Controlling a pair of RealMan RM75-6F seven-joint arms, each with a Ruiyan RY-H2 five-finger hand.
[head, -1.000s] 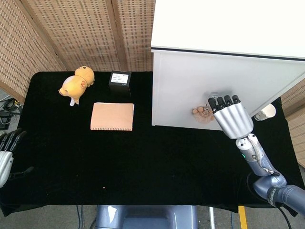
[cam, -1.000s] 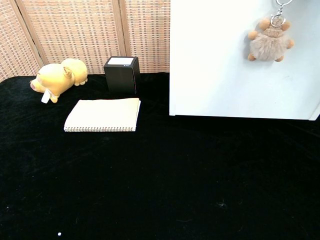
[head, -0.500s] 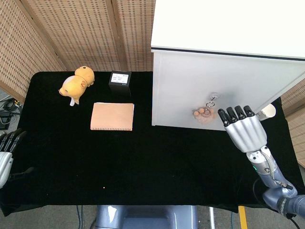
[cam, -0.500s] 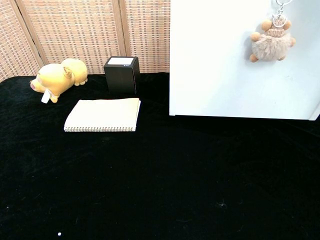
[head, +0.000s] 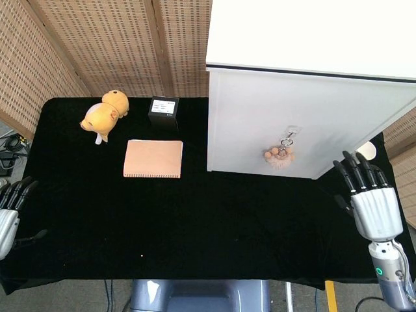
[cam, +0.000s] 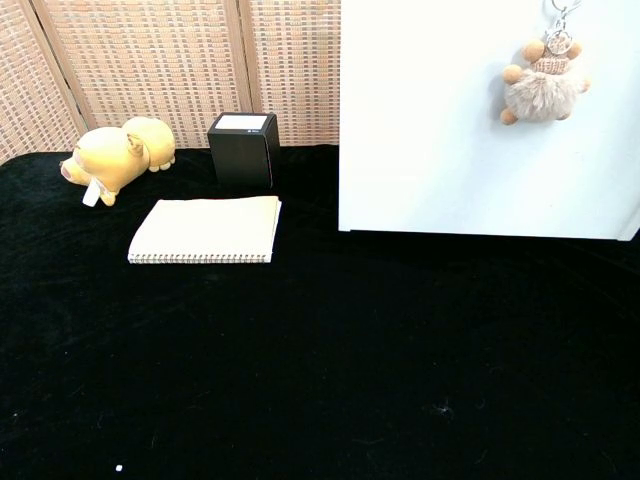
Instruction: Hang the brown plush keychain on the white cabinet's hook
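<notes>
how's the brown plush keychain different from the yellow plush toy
The brown plush keychain hangs on the white cabinet, clear of the table; the yellow plush toy lies on the black table. The keychain has a metal ring and looks smaller; the toy is yellow, not brown. Both are soft plush.

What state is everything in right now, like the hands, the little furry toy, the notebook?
Plush keychain: hanging by its ring on the cabinet hook, free of both hands.
Right hand: open, holding nothing, off to the cabinet's side.
Left hand: open, at the table edge.
Notebook: closed, lying flat.
Yellow plush toy: lying on its belly.
</notes>
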